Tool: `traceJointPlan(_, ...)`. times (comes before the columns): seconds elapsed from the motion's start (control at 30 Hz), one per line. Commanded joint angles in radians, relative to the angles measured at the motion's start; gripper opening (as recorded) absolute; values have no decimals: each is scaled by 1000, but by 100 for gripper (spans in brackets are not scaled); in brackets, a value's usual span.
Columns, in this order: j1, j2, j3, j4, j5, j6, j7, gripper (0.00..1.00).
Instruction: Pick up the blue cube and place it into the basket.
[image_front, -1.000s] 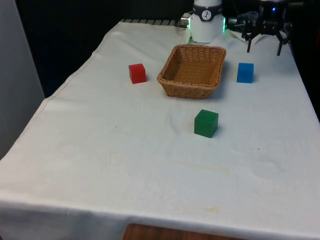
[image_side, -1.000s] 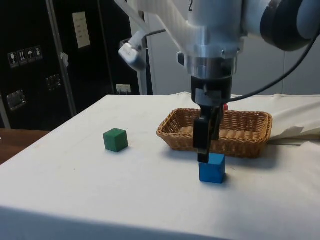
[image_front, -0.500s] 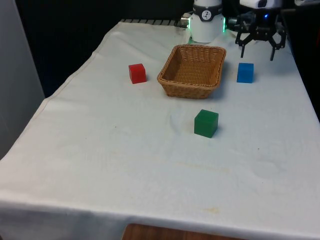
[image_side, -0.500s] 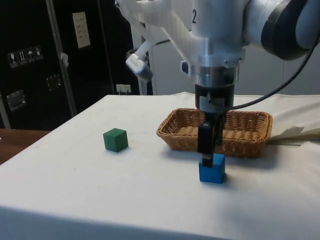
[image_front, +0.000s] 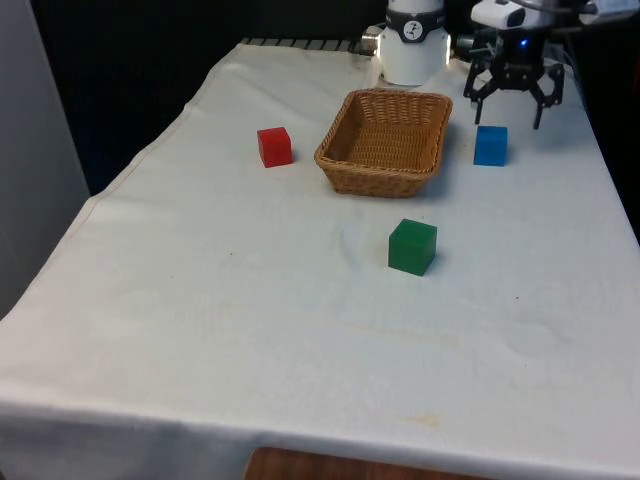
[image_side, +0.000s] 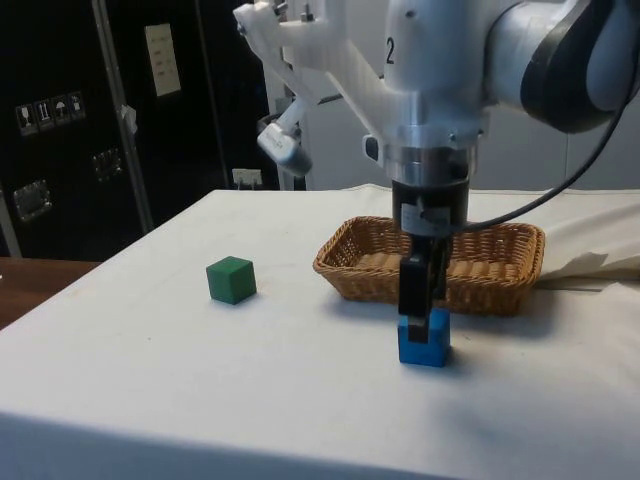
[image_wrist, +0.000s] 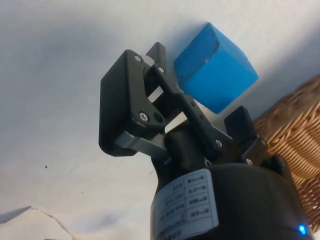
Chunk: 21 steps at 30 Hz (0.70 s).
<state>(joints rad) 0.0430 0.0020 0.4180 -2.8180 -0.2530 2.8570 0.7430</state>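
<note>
Three cubes and one basket sit on the white-clothed surface. Blue cube rests flat just beside the basket, on the front view's right of it; equal sides, no long axis, one face toward the front camera, an edge running roughly along the basket's side. Fingers spread wide, released, gripping nothing. Gripper hangs right over the blue cube, fingertips low about its top; contact cannot be told. Green cube lies nearer the front camera than the basket, well apart. Red cube stands near the basket's opposite side. Nothing sits between blue cube and basket.
</note>
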Motion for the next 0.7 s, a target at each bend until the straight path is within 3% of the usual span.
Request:
traceJointPlan(0.0, -8, -13, -9, -7, -42, 11, 23, 100)
traceJointPlan(0.1, -8, -5, -21, -4, -54, 12, 23, 100)
traceJointPlan(0.13, -1, 10, -15, 3, -15, 3, 0, 100)
traceJointPlan(0.17, -8, -3, -25, -3, -58, 13, 23, 100)
traceJointPlan(0.2, -7, 2, -33, -2, -68, 15, 24, 100)
traceJointPlan(0.37, -7, 14, -51, 0, -86, 21, 23, 100)
traceJointPlan(0.4, -2, 27, -40, 5, -43, 10, -1, 100)
traceJointPlan(0.43, -6, 16, -54, 0, -89, 22, 25, 100)
traceJointPlan(0.63, -6, 29, -68, 1, -103, 26, 25, 100)
traceJointPlan(0.67, -2, 43, -56, 7, -62, 14, 0, 100)
